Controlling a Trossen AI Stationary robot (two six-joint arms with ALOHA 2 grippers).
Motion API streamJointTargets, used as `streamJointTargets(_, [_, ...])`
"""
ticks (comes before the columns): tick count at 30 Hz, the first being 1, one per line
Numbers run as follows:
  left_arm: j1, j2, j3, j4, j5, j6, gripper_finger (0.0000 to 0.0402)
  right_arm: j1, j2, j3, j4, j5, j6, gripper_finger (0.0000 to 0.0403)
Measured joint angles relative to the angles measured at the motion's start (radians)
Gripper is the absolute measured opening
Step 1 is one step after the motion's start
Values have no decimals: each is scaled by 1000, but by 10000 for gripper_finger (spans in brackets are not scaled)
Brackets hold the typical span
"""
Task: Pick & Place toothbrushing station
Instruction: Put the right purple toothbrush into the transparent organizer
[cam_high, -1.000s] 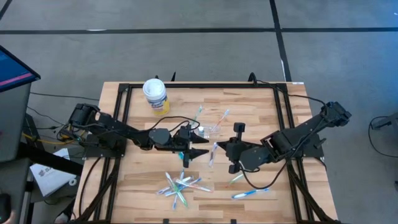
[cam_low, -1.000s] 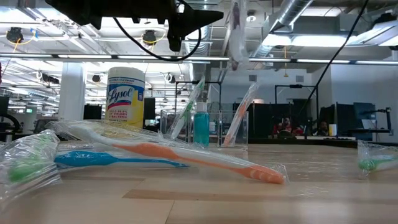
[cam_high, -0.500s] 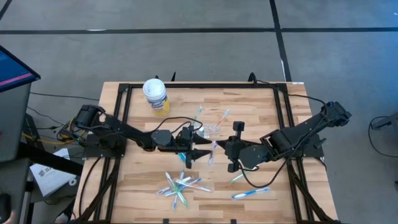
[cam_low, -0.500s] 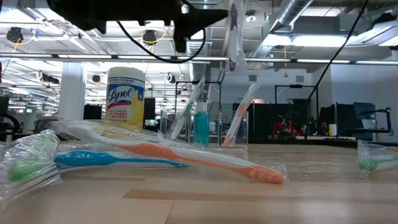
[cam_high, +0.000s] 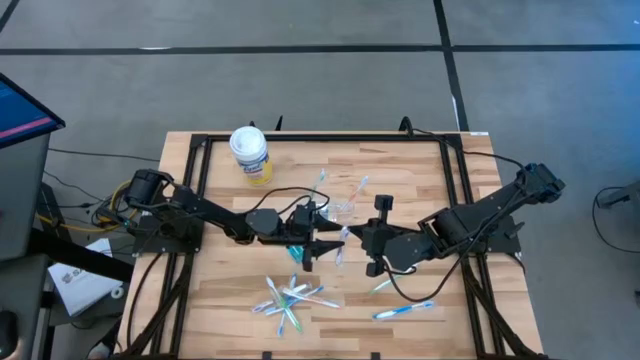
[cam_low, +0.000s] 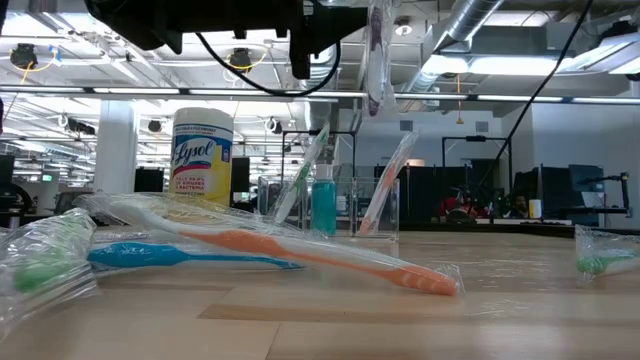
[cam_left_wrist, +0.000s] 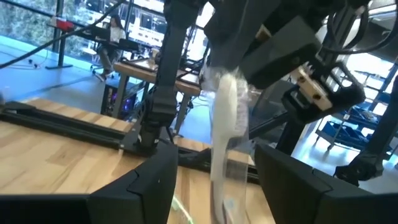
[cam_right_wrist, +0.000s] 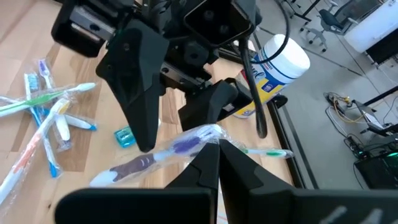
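1. Low view, nearest the camera: a wrapped orange toothbrush (cam_low: 330, 255) lies across a blue toothbrush (cam_low: 180, 256) on the wooden table (cam_low: 400, 320), with a green-headed wrapped toothbrush (cam_low: 40, 262) at the left edge and another at the far right (cam_low: 605, 262).
2. Behind them stands the clear plastic cup (cam_low: 335, 205), holding 2 leaning toothbrushes, with a teal bottle in front of it; the white tub with a yellow label (cam_low: 203, 157) stands farther back and to the left.
3. From above, the cup (cam_high: 344, 208) sits near the table's middle, loose toothbrushes beside it, a heap of toothbrushes (cam_high: 292, 298) toward the near edge and 1 blue toothbrush (cam_high: 403, 311) to the right of the heap.
4. The right gripper (cam_right_wrist: 214, 146) is clamped tight on 1 end of a wrapped white toothbrush (cam_right_wrist: 158, 154), holding it in the air above the table, between the 2 arms and just on the near side of the cup.
5. The left gripper (cam_left_wrist: 214, 171) has its jaws spread wide, 1 finger (cam_left_wrist: 152, 180) on each side of that held toothbrush (cam_left_wrist: 225, 134); whether the fingers touch it cannot be told.
6. In the high view the 2 grippers meet at mid-table, the left gripper (cam_high: 322, 243) facing the right gripper (cam_high: 350, 237), with a teal bottle standing under the left arm.
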Motion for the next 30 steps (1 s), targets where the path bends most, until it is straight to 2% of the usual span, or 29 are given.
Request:
streamJointTargets(7, [0, 9, 0, 4, 0, 1, 149, -2, 0, 0, 1, 0, 0, 0])
streamJointTargets(18, [4, 9, 0, 0, 2, 48, 13, -2, 0, 0, 1, -22, 3, 0])
streamJointTargets(30, [3, 9, 0, -6, 1, 53, 9, -2, 0, 0, -7, -16, 10, 0])
